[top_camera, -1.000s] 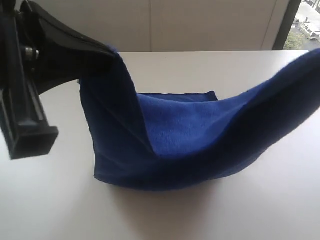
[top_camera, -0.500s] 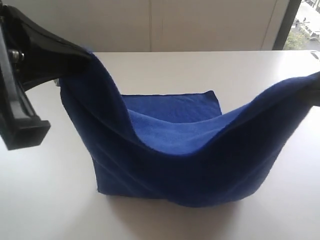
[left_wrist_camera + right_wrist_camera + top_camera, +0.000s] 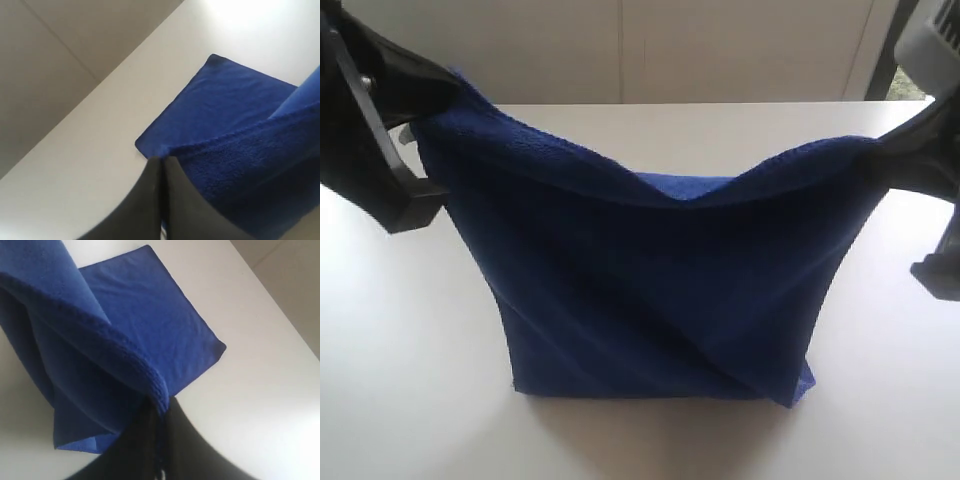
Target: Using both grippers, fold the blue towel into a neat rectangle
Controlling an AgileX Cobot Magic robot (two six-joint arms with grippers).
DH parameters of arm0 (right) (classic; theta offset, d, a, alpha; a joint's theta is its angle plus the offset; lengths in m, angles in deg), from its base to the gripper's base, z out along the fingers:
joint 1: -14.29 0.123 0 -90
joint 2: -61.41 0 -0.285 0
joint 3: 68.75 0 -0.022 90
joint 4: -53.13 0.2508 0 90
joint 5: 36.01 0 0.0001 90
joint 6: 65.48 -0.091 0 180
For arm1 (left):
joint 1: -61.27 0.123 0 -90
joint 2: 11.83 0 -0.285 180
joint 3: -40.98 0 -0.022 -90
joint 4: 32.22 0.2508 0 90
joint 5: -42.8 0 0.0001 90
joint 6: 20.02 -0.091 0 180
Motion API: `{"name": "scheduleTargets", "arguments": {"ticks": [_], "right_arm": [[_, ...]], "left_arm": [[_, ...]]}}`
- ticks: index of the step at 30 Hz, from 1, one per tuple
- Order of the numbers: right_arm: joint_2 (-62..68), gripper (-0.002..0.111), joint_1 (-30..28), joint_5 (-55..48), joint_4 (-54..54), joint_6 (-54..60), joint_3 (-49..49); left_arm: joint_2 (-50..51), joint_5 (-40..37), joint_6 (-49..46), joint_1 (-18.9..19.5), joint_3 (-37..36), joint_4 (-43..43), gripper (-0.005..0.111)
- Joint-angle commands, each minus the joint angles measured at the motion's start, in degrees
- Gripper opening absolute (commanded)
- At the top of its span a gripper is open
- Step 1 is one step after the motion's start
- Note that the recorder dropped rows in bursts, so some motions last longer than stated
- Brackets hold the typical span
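The left end effector [image 3: 442,88] and right end effector [image 3: 886,160] clamp the blue towel [image 3: 650,290] by its corners. Raised, that half can probably fold over.

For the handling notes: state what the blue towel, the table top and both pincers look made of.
Blue towel: soft fuzzy cloth, likely microfibre; napped pile, stitched hem, limp drape.
Table top: hard, smooth, white, faint sheen; maybe laminate.
Left pincer and right pincer: black, smooth, matt, probably plastic or rubber; too blurred to settle.

R hand [image 3: 159,414] pinches blue towel [image 3: 150,315] edge; rest lies on table [image 3: 260,390].
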Motion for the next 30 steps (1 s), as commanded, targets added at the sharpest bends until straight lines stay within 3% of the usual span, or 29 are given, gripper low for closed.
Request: {"name": "scheduleTargets", "arguments": {"ticks": [1,12,21,25,28,30], "right_arm": [[0.82,0.0,0.04,1.52,-0.86,-0.81,0.21],[0.82,0.0,0.04,1.66,-1.63,-0.92,0.21],[1.07,0.0,0.04,2.23,-4.36,-5.48,0.21],[3.82,0.0,0.04,3.3,-9.03,-10.28,0.21],[6.84,0.0,0.04,5.24,-9.68,-11.74,0.21],[8.79,0.0,0.04,6.27,-9.91,-12.53,0.21]], "left_arm": [[2.54,2.86,2.27,-0.33,-0.2,2.43,0.0],[9.62,3.52,3.6,-0.33,-0.2,6.09,0.0],[10.07,-6.41,25.02,0.15,-0.2,18.31,0.0],[10.87,-5.44,28.2,6.8,-0.2,17.45,0.0],[12.29,3.0,28.2,13.34,-0.2,14.13,0.0],[13.98,7.82,28.2,14.99,-0.2,13.57,0.0]]}}
